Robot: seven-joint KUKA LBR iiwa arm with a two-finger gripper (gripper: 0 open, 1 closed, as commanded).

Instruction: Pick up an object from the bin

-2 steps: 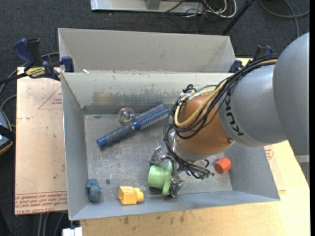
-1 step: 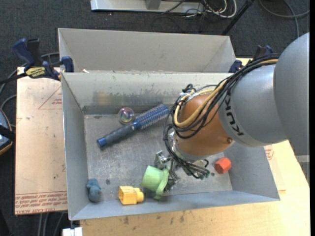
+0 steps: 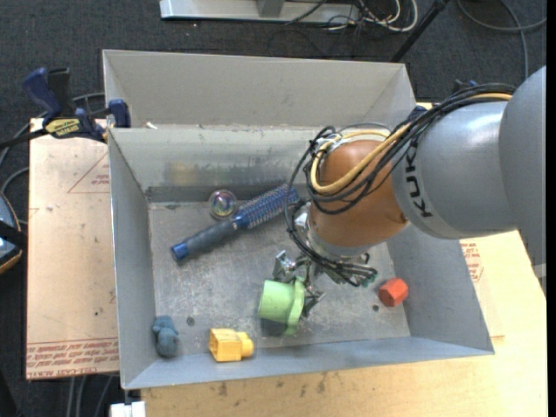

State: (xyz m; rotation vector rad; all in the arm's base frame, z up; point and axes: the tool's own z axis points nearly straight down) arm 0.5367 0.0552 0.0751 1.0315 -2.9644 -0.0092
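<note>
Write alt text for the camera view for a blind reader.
A robot arm's gripper sits low in a grey metal bin, down at a light green cup-shaped thing near the front wall. Around lie a blue brush, a glassy ball, a red block, a yellow block and a grey-blue lump.

Place: I read this as a robotics lab or test cell.
Arm: a large grey industrial robot arm (image 3: 486, 172) marked KUKA reaches over my work area.
Bin: a grey sheet-metal bin (image 3: 261, 85) with sloped walls.
Floor: dark carpet (image 3: 52, 24) with loose black cables (image 3: 382, 7) trailing across it.
Hardware: a flat silver metal bar (image 3: 252, 5) at the far edge, possibly a stand's foot.
</note>
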